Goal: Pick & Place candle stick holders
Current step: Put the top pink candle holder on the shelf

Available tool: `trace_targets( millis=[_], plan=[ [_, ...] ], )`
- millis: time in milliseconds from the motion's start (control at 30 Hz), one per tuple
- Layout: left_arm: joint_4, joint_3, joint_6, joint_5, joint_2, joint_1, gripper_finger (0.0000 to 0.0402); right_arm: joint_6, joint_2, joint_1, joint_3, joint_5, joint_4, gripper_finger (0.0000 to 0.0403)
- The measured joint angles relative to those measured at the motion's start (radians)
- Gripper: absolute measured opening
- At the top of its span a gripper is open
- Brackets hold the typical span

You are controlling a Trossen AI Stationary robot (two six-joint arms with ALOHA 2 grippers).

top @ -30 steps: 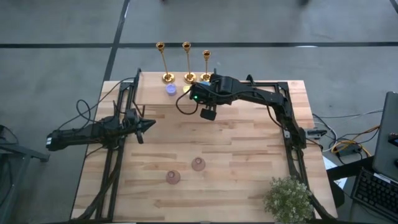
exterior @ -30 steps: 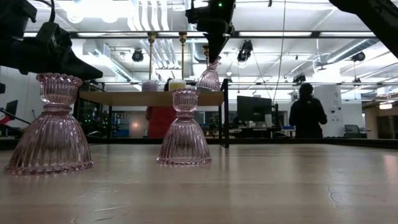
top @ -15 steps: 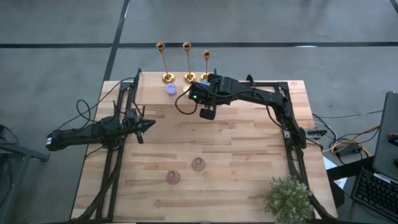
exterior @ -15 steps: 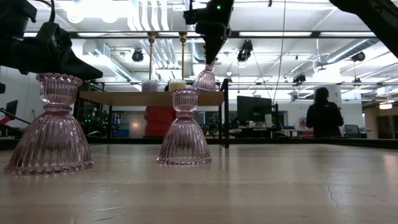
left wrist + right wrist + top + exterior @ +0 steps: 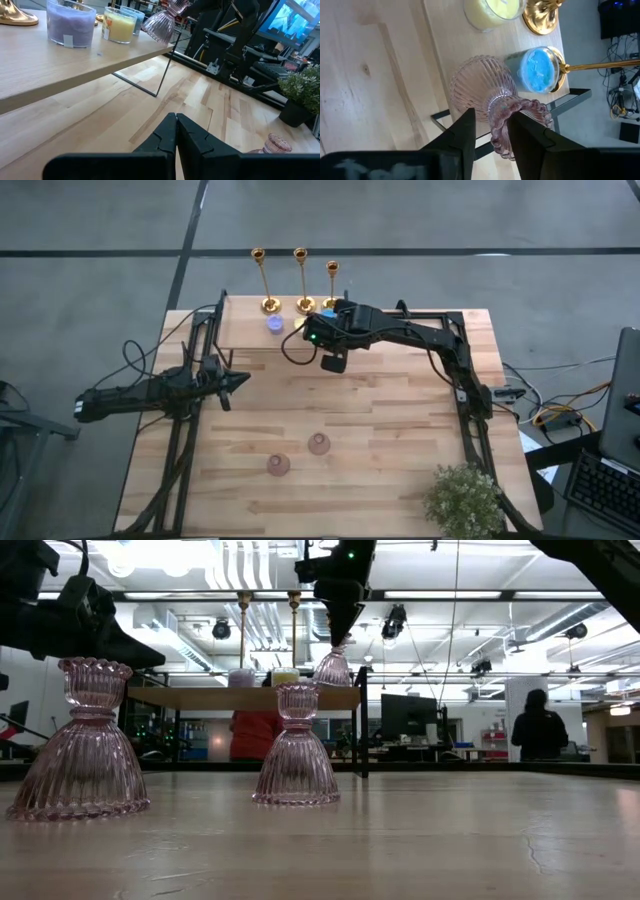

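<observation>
Three gold candle stick holders point(image 5: 304, 304) stand by their round bases on the raised wooden shelf point(image 5: 250, 330) at the table's far edge. A pink ribbed glass holder point(image 5: 480, 80) sits on its wide base at the shelf's right end point(image 5: 334, 668). My right gripper point(image 5: 492, 112) is open above it, slanting down, with one finger inside its rim and one outside. Two more pink glass holders point(image 5: 319, 444) point(image 5: 278, 465) stand on the table's near half. My left gripper point(image 5: 176, 116) waits shut at the table's left side point(image 5: 243, 381). My right gripper has its fingers point(image 5: 467, 125) on either side of the pink holder's rim, one of them inside the mouth, coming from above at a slant. I cannot tell whether they touch the glass. The holder rests on the shelf.
Purple point(image 5: 71, 22), yellow point(image 5: 120, 25) and blue point(image 5: 537, 70) candles in jars sit on the shelf by the gold bases. A potted plant point(image 5: 465, 500) stands at the near right corner. A person point(image 5: 540, 725) moves in the room behind.
The pink holder under my right gripper is still at the shelf's right end, its rim between the fingertips. My right gripper has stayed over it. The person in the background has walked to the right.
</observation>
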Motion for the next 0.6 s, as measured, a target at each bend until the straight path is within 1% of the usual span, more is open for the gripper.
trace_targets(
  millis=[333, 600],
  plan=[
    [0.000, 0.000, 0.000, 0.000, 0.000, 0.000, 0.0012, 0.003, -0.006, 0.005, 0.042, -0.004, 0.001, 0.0132],
    [0.000, 0.000, 0.000, 0.000, 0.000, 0.000, 0.0012, -0.015, -0.004, 0.004, 0.051, 0.000, 0.005, 0.0134]
  ],
)
